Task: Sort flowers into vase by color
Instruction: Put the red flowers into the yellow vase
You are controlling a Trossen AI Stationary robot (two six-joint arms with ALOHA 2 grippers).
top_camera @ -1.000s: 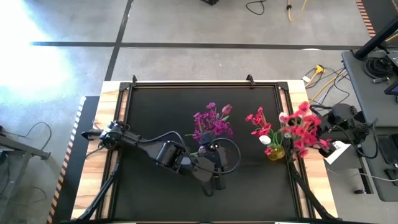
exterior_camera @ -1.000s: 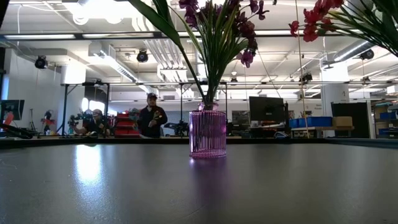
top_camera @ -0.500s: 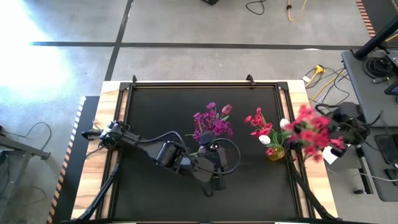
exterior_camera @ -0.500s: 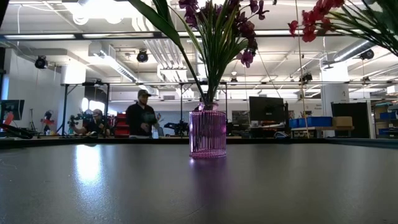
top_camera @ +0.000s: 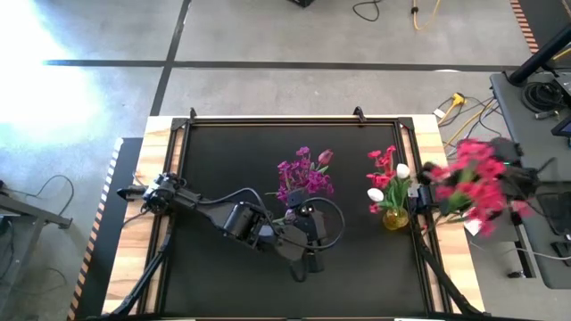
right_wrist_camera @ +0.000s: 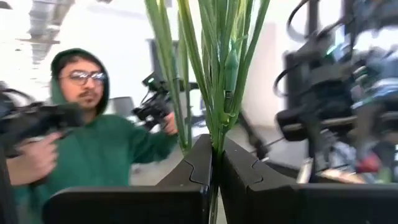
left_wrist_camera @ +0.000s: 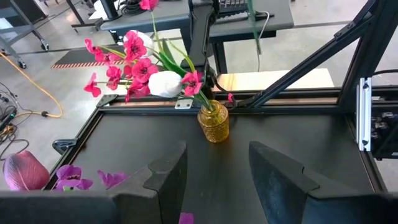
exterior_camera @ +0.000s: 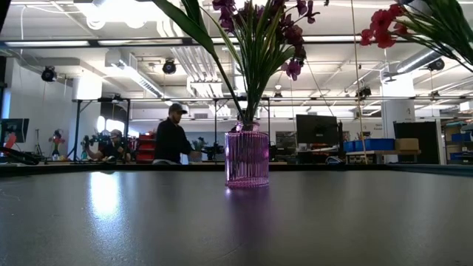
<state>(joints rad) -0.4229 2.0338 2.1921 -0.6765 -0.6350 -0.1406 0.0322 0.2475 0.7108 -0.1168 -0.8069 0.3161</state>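
Observation:
My right gripper [right_wrist_camera: 216,163] is shut on a bunch of red-pink flowers [top_camera: 471,183], which hovers past the table's right edge. A yellow vase [top_camera: 393,217] stands near that edge with a few red blooms and white buds [left_wrist_camera: 165,83] in it. A pink ribbed vase [exterior_camera: 246,159] at mid table holds the purple-magenta flowers [top_camera: 303,176]. My left gripper [left_wrist_camera: 217,174] is open and well above the table, just near of the pink vase, facing the yellow vase [left_wrist_camera: 213,122]. My right gripper pinches several green stems [right_wrist_camera: 219,127] of the red-pink bunch together between its two fingers. The stems run on past the fingertips. The bunch is lifted clear of the table, with the blooms [top_camera: 464,178] on the table side of the gripper.
The black mat [top_camera: 223,160] is bare on its left half. A metal frame [top_camera: 416,152] lines the mat's right side. A desk with cables [top_camera: 535,89] stands beyond the right edge. People [exterior_camera: 171,137] are in the room behind, one in a green hoodie [right_wrist_camera: 93,143].
My right gripper has carried the red-pink bunch from beside the yellow vase toward and past the table's right edge. The yellow vase keeps its few red blooms and white buds.

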